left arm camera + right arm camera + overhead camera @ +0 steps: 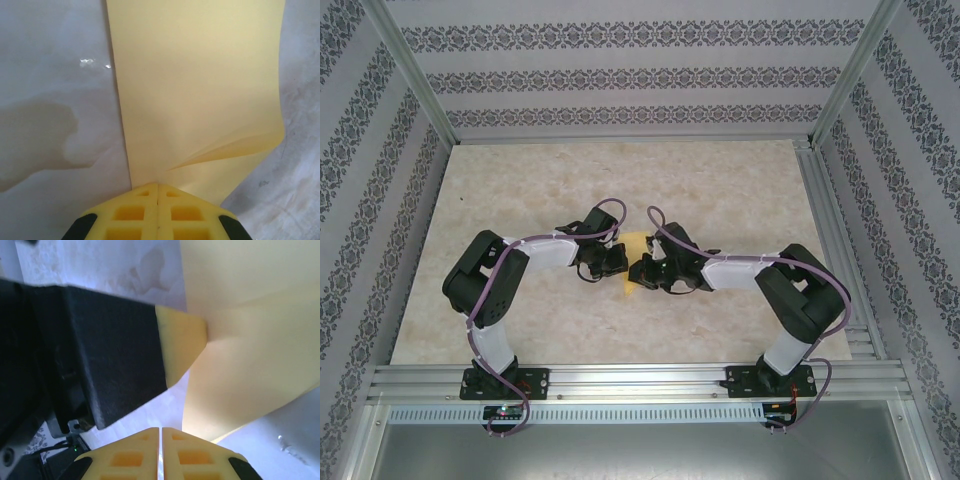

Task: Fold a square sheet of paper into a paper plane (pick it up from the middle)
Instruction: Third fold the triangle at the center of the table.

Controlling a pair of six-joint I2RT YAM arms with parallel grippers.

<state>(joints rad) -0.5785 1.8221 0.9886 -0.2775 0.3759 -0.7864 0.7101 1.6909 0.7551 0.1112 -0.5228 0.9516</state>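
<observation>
The yellow-orange sheet of paper point(634, 247) lies mid-table between the two arms, folded so that two layers show. In the left wrist view the sheet point(200, 90) stretches away from my left gripper point(158, 186), which is shut on its near edge; the upper layer lifts off to the right. From above, my left gripper point(619, 262) and right gripper point(639, 272) almost meet over the paper. My right gripper point(161, 430) has its yellow tips together with nothing between them, just left of the sheet point(250, 370). The left gripper's fingertip point(185, 340) pinches the paper there.
The table top point(740, 190) is pale and marble-patterned, with a darker stain point(40, 135) left of the paper. Aluminium rails point(640, 380) run along the front edge and the right side. Patterned walls close in the back and sides.
</observation>
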